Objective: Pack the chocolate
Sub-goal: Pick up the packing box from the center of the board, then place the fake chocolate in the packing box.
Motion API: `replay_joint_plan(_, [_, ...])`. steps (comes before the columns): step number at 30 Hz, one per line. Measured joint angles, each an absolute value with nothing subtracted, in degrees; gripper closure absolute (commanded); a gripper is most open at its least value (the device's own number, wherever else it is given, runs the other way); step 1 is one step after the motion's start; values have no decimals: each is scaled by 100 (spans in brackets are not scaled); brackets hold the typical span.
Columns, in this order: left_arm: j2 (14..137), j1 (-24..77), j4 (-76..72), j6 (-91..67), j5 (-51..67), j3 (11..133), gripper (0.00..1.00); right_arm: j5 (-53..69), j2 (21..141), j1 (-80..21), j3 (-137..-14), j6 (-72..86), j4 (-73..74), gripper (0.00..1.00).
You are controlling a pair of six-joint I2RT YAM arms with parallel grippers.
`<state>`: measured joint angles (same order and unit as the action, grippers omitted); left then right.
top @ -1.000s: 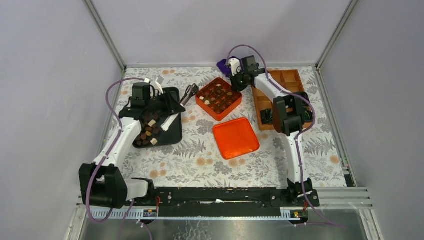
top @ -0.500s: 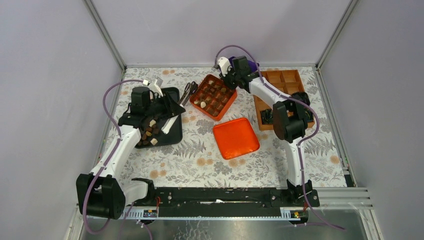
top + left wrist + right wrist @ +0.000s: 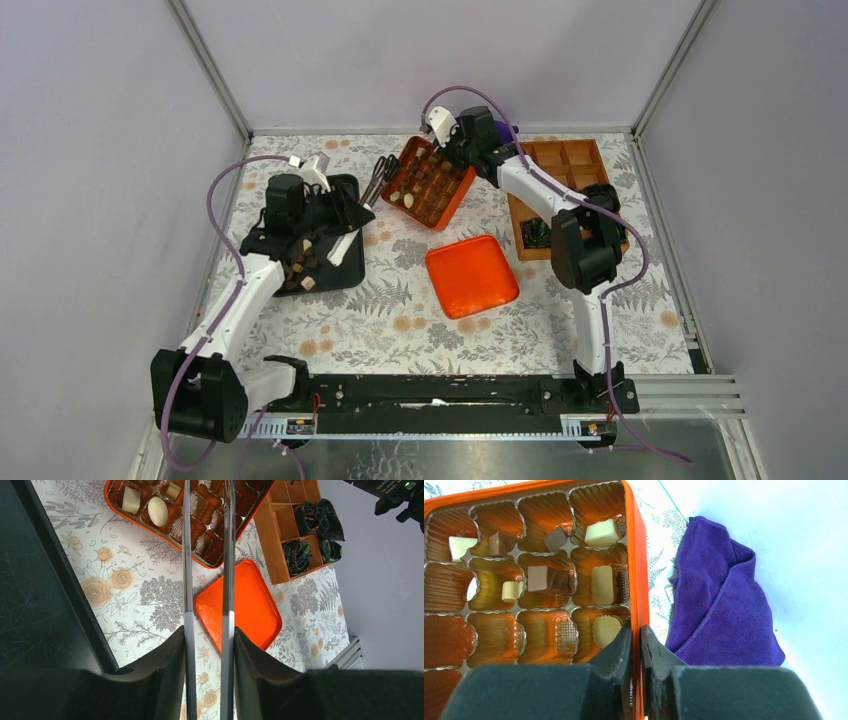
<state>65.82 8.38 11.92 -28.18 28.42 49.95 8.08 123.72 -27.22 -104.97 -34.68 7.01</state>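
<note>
From above, pale purple walls (image 3: 100,150) ring my flowery counter (image 3: 400,310), with chocolate (image 3: 298,262) on the black tray (image 3: 335,275) and in the orange box (image 3: 458,201); my left camera shows my left fingers (image 3: 209,635) squeezing metal tongs (image 3: 186,580); my right camera shows my right fingers (image 3: 636,650) pinching the box's wall.

The table (image 3: 400,320) carries a floral-patterned cover. An orange lid (image 3: 472,275) lies flat near its centre.

- Left of the lid: black tray (image 3: 340,275).
- Beyond the lid: orange compartment box (image 3: 634,555).
- Right of the lid: wooden divided tray (image 3: 565,158).
- Farther beyond the lid, past the box: purple cloth (image 3: 724,615).
</note>
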Motion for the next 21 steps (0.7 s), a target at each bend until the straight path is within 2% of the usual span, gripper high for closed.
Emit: replay_joint_plan(21, [7006, 1581, 812, -2681, 2659, 4882, 100, 1166, 12263, -2764, -10486, -2908, 904, 100])
